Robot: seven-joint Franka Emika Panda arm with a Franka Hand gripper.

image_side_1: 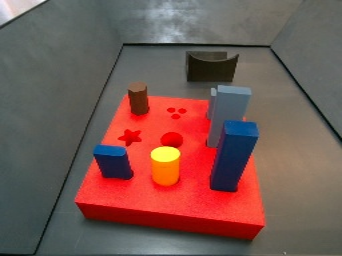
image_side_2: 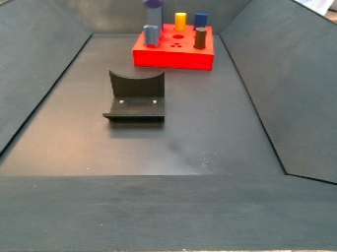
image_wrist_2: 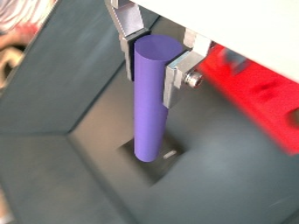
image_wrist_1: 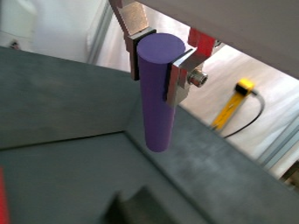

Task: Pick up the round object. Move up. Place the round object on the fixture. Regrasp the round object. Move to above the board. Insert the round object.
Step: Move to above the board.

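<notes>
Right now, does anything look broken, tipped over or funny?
Nothing stands out. The claw holds the purple cylinder tilted, but straight between its fingers, in both wrist views. On the red board every block stands upright in its place, and the fixture sits flat on the floor.

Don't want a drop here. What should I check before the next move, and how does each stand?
1. Gripper, above the floor, shut on cylinder's upper end: ok.
2. Cylinder straight between fingers: ok.
3. Fixture bare: ok.
4. Cylinder centred over fixture: cannot tell.
5. Round hole in board free: ok.
</notes>
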